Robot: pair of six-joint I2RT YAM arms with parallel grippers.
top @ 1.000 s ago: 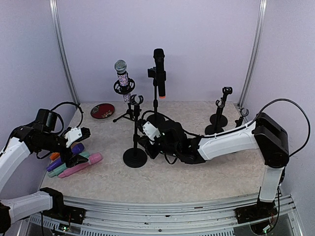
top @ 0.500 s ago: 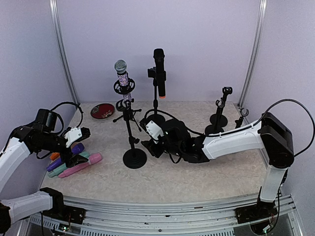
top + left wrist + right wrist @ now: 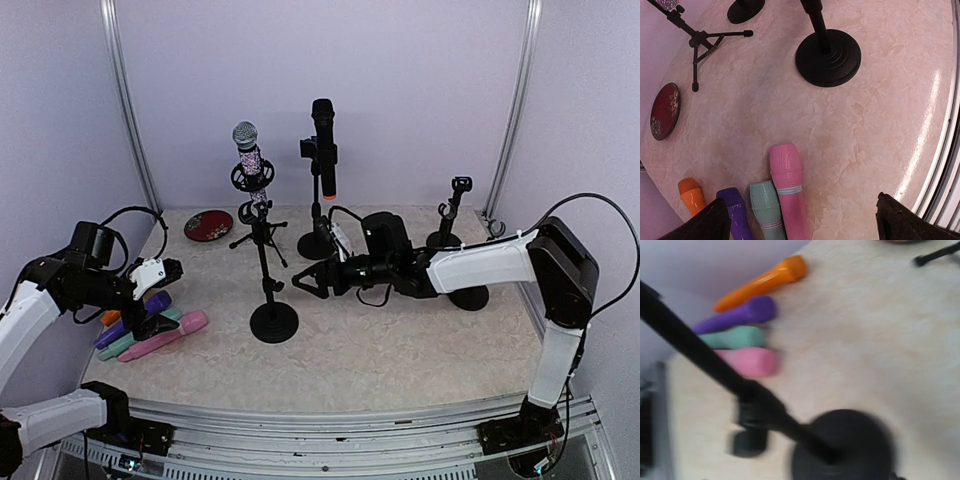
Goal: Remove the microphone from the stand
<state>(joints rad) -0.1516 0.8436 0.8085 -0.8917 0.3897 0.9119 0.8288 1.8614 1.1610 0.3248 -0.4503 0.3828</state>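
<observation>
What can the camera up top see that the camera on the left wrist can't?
Only the top camera shows the black microphone clipped high on its stand, the right arm's claw, and a small empty stand over on the right. Only the left wrist camera shows the orange microphone with its head uncovered. Both show the red dish, the pink microphone, the empty round-base stand and the tripod stand's legs.

A robotics test booth is indicated by plain lilac walls [image 3: 420, 100], an aluminium post [image 3: 128, 100] at upper left and a rail-edged tabletop [image 3: 400, 350].
</observation>
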